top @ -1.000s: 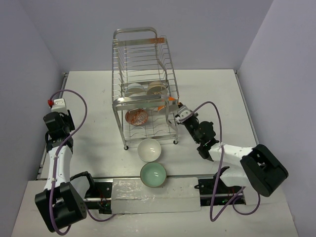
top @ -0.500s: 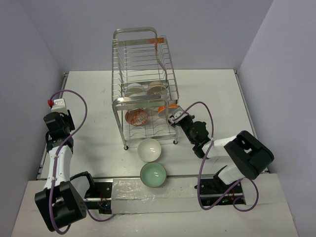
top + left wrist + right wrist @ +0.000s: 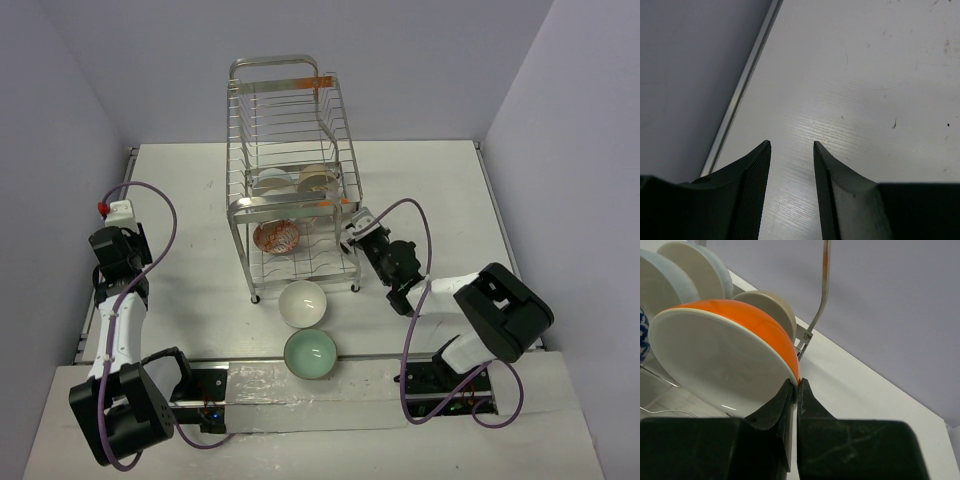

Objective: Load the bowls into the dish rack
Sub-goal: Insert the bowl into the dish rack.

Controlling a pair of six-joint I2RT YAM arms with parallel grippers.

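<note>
Orange glaze outside, white within: that is the bowl [image 3: 715, 360] our right pincer [image 3: 796, 386] has by the rim. The jaws are pressed together on the thin edge, and the bowl stands tilted on edge, up and to the left of the fingertips. Beyond the pincer stand other bowls [image 3: 695, 270], also on edge. A wire upright of the dish rack [image 3: 824, 285] rises just past the pincer's tip. From overhead, the pincer sits against the rack's right flank, its arm reaching in from the side.

We judge the step in hand to be seating this bowl among the wires beside those already racked. We cannot tell whether its lower rim rests in a slot yet. The next move calls for easing it down until the wires carry it. Then the jaws should part and back out to the right without dragging the rim or knocking the neighbour behind.

A white bowl [image 3: 302, 303] and a mint-green bowl [image 3: 310, 353] wait on the surface [image 3: 180, 200], left of the right pincer and nearer the bases, so the task looks partly done.

Our left pincer [image 3: 791, 146] hangs with jaws parted and nothing between them, only bare surface beneath it, well apart from the rack.
</note>
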